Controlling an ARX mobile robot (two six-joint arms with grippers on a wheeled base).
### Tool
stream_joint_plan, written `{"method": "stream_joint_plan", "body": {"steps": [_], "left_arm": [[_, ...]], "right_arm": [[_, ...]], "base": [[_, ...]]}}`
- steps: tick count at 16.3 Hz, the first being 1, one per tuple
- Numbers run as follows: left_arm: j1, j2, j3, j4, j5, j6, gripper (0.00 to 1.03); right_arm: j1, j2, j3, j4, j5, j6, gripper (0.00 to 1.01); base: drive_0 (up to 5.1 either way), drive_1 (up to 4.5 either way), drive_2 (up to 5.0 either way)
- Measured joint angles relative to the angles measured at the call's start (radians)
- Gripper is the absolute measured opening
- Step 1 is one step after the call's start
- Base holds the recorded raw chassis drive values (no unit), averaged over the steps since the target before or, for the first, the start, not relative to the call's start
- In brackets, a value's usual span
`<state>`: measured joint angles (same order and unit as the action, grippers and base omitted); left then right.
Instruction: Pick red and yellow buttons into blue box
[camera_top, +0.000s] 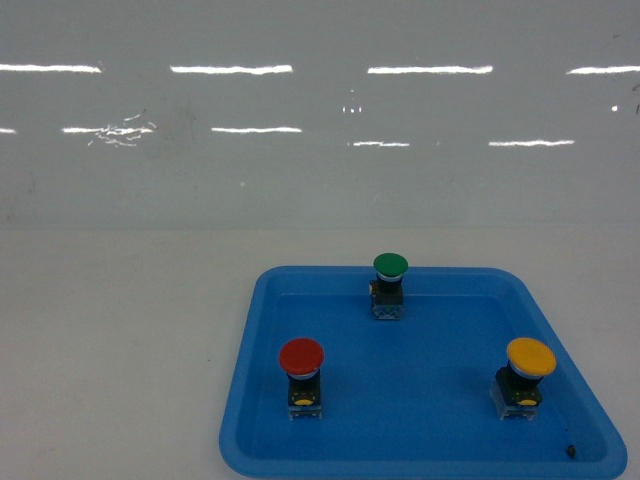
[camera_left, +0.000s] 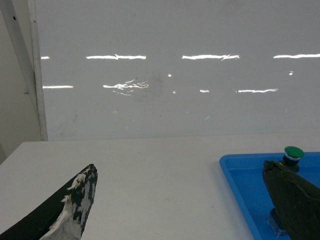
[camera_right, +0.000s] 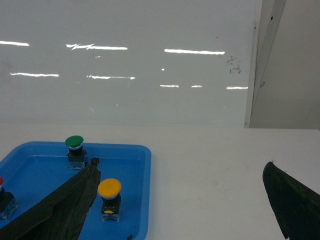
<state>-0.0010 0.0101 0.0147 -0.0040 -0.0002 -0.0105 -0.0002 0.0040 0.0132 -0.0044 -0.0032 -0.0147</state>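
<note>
Right now neither arm shows in head view; only fingertips appear in the wrist views. Left gripper (camera_left: 180, 200) hangs above the white counter (camera_left: 150, 175), fingers spread wide w/ nothing between, tips pointing fwd toward the glossy wall; its left finger (camera_left: 70, 210) has white scuffed patches. Right gripper (camera_right: 185, 195) likewise spread & empty, over bare counter just right of the shallow blue tray (camera_top: 250, 400). Red button (camera_top: 301, 375) stands upright in the tray, to the right of the left gripper; in left wrist view it's mostly hidden behind the right finger. Yellow button (camera_right: 109, 198) upright just beside the right gripper's left finger (camera_right: 65, 205), not touching as far as I can tell. Green button (camera_top: 390, 283) sits farther fwd near the tray's back rim. Open counter lies left of the tray & right of it up to a wall post. Blue box isn't visible in any view. Small dark speck near tray's front right corner, can't make out what it is.
</note>
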Motion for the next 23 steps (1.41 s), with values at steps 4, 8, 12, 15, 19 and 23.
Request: {"method": "stream_joint_plan", "body": {"steps": [4,8,12,15,19,23], "left_arm": [[0.0,0.0,0.0,0.0,0.0,0.0,0.98],[0.0,0.0,0.0,0.0,0.0,0.0,0.98],[0.0,0.0,0.0,0.0,0.0,0.0,0.98],[0.0,0.0,0.0,0.0,0.0,0.0,0.98],[-0.15,0.153,-0.003,0.232,-0.135,0.043,0.98],[-0.282,1.012,0.197,0.756,-0.153,0.093,0.98]], "right_arm": [[0.0,0.0,0.0,0.0,0.0,0.0,0.98],[0.0,0.0,0.0,0.0,0.0,0.0,0.98],[0.0,0.0,0.0,0.0,0.0,0.0,0.98],[0.0,0.0,0.0,0.0,0.0,0.0,0.98],[0.001,0.183,-0.002,0.246,-0.076,-0.009,0.98],[0.06,0.996,0.109,0.816,-0.134,-0.031,0.98]], "base": [[0.0,0.0,0.0],[0.0,0.0,0.0],[0.0,0.0,0.0],[0.0,0.0,0.0],[0.0,0.0,0.0],[0.0,0.0,0.0]]}}
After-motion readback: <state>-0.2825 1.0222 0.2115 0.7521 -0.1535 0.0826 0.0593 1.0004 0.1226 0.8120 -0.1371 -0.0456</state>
